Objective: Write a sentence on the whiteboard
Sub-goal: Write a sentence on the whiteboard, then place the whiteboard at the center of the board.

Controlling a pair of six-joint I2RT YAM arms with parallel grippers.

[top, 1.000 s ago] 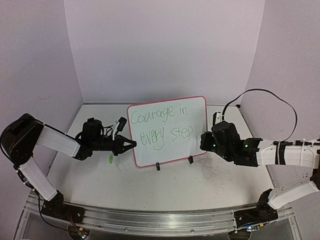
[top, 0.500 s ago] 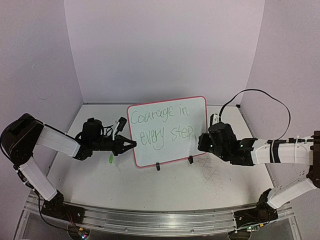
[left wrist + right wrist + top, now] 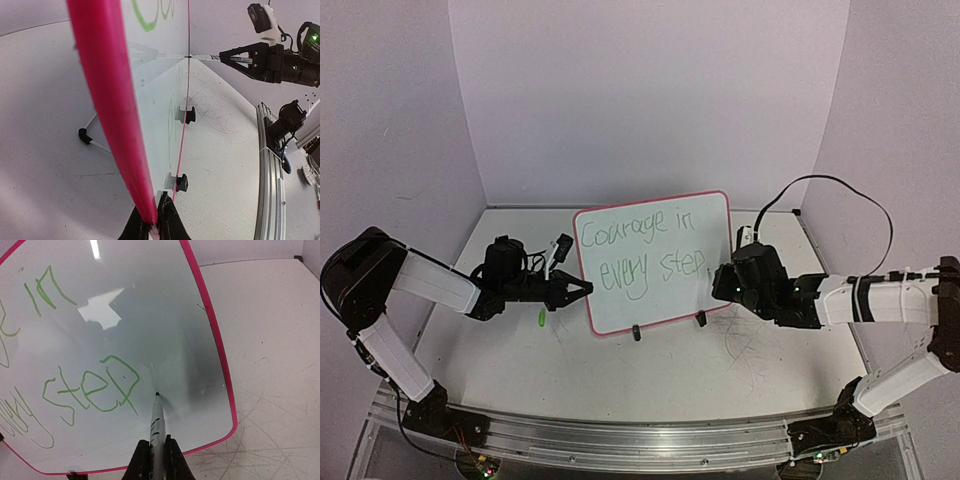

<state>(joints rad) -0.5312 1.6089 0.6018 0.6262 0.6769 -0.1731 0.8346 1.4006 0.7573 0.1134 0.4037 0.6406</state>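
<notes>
Glossy whiteboard [image 3: 150, 315] with smooth pink rim [image 3: 212, 330], plastic marker [image 3: 156, 422], matt scratched tabletop [image 3: 270, 340].

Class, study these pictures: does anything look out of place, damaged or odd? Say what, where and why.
Two things. Grey scribble marks scar the tabletop in front of the whiteboard's right end, where nothing should be written. A small green object, perhaps a marker cap, lies loose near the left gripper.

whiteboard [image 3: 655, 312] in the middle of the table [image 3: 650, 380], sentence [image 3: 625, 275] on it
glossy white, pink rim, two black feet, propped upright; green handwriting in two lines reads "courage in every step".
</notes>
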